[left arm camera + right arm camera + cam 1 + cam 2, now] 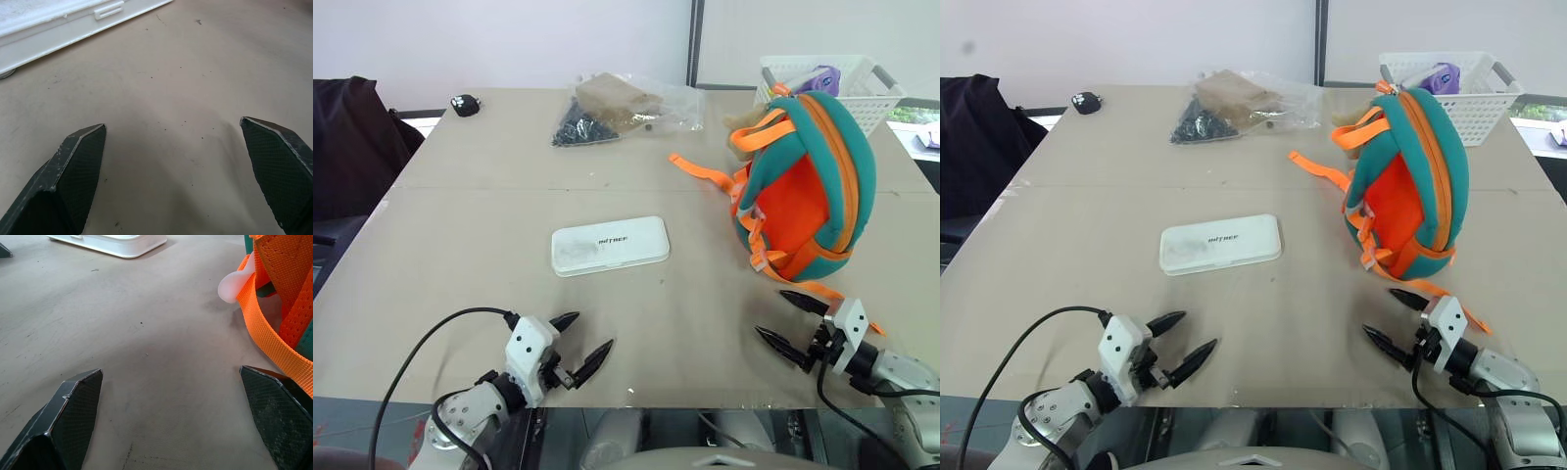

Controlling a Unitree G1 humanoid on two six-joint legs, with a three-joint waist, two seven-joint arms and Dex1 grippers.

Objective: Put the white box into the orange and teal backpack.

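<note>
Both the left hand (580,345) and the right hand (791,320) are held wide open and empty over the surface (489,215), the white box (610,245) lying ahead between them, the orange and teal backpack (808,191) just beyond the right.

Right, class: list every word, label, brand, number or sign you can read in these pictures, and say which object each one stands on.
White box: one short line of small dark lettering on its top, too small and blurred to read for certain.
Orange and teal backpack: no lettering visible.
Clear plastic bag, white basket and the small black object at the table's far corner: no readable text.
</note>
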